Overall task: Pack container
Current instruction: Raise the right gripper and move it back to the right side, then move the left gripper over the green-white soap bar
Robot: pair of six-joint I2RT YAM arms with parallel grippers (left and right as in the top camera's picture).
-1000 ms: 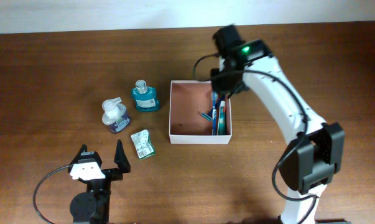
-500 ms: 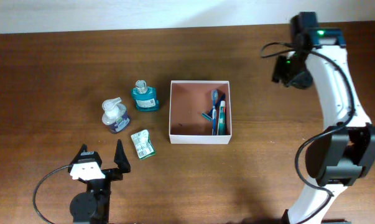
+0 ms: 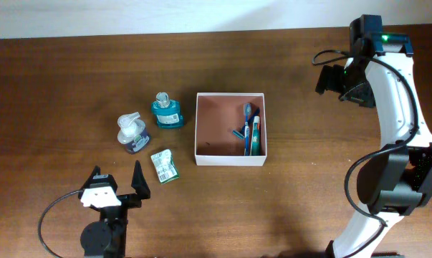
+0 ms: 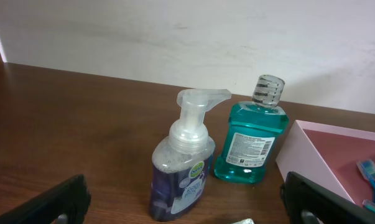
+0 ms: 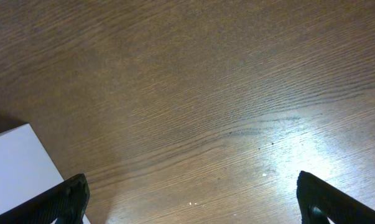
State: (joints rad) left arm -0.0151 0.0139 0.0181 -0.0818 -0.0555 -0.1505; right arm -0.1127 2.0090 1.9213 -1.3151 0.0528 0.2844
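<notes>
The container (image 3: 217, 129), a square white-walled box with a pinkish-brown inside, sits mid-table. A blue toothbrush (image 3: 247, 120) and a toothpaste tube (image 3: 256, 136) lie along its right wall. My right gripper (image 3: 336, 80) hangs open and empty over bare wood, far right of the box. In the right wrist view the gripper (image 5: 199, 202) shows only wood between its fingers, with the container's white corner (image 5: 16, 168) at the left. My left gripper (image 3: 117, 172) rests open near the front edge, facing a foam soap bottle (image 4: 182, 168), a teal mouthwash bottle (image 4: 252, 140) and the container's wall (image 4: 299, 146).
Left of the box stand the soap pump bottle (image 3: 132, 134) and the teal bottle (image 3: 167, 112). A small green packet (image 3: 164, 165) lies in front of them, near my left gripper. A white wall runs along the table's far edge.
My right arm has swung from over the container's far right corner out to the far right of the table, and its jaws have opened. The left arm has not moved.
</notes>
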